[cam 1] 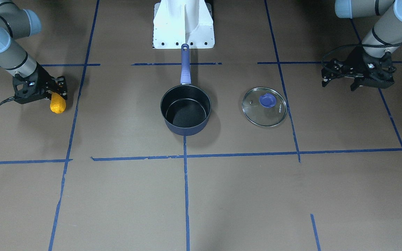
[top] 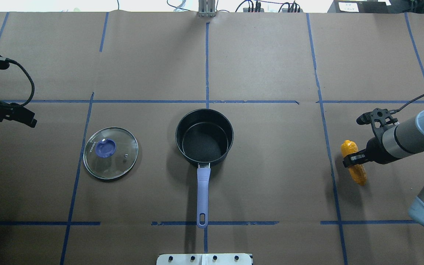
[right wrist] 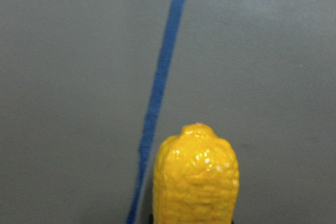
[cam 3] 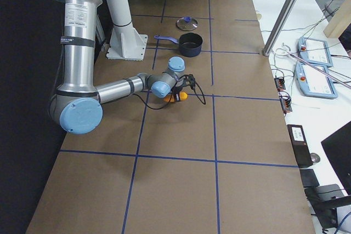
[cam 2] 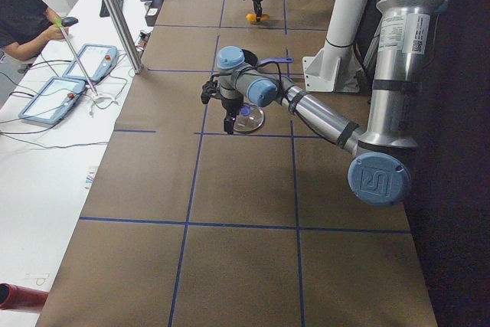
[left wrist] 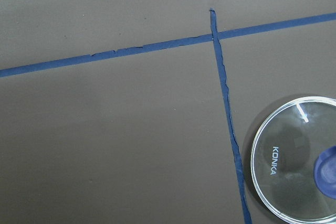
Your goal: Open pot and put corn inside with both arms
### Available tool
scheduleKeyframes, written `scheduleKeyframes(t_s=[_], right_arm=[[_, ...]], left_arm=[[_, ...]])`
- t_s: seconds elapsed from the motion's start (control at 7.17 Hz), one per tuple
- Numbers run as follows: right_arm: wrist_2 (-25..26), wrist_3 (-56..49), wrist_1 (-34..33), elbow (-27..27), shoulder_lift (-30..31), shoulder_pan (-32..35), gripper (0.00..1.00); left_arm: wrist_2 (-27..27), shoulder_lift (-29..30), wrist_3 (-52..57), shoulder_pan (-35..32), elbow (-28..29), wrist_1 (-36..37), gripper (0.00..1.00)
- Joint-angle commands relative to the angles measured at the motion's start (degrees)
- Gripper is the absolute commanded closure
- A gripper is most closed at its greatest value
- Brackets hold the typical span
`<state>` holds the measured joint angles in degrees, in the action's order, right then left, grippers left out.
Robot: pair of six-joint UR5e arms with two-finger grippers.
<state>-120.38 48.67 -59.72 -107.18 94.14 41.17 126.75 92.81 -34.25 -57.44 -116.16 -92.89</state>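
While the left gripper [top: 22, 116] hangs over the table [top: 271, 55] at the far left and holds nothing, its jaws are wide open. Next comes the glass lid [top: 110, 153]. It lies flat with its blue knob [top: 105, 149] up, just beside the pot but not touching it. So the pot [top: 204, 137] is already open. It sits in the middle, black and empty inside, with its long handle [top: 203, 191] pointing back at the robot.

Far to the right, well apart from the pot, is the corn [top: 359, 173]. The right gripper [top: 352, 159] has its jaws closed across the middle of it, and both ends stick out. Whether the corn is off the table yet is hard to say.

The corn looks like a light, hard toy. Its bumps should help the jaws hold on, but it is round and may roll or twist. The middle seems the best place to hold it. It is about as long as the pot is wide, so it may need to go in a bit tilted.
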Motion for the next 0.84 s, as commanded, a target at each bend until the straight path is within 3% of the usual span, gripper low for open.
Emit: scheduleKeyframes(t_s=[0.0, 0.42, 0.7], right_arm=[[-0.21, 12.94, -7.21, -3.82, -11.78, -0.30, 1.00], [4.95, 31.26, -19.09, -0.16, -34.74, -8.89, 1.00], [7.88, 33.85, -18.95, 8.70, -42.34, -10.67, 1.00]], left_arm=[[0.07, -0.09, 0.06, -0.48, -0.29, -0.01, 0.01], [0.16, -0.79, 0.23, -0.83, -0.29, -0.19, 0.01], [0.07, -0.79, 0.14, -0.83, -0.38, -0.19, 0.01]])
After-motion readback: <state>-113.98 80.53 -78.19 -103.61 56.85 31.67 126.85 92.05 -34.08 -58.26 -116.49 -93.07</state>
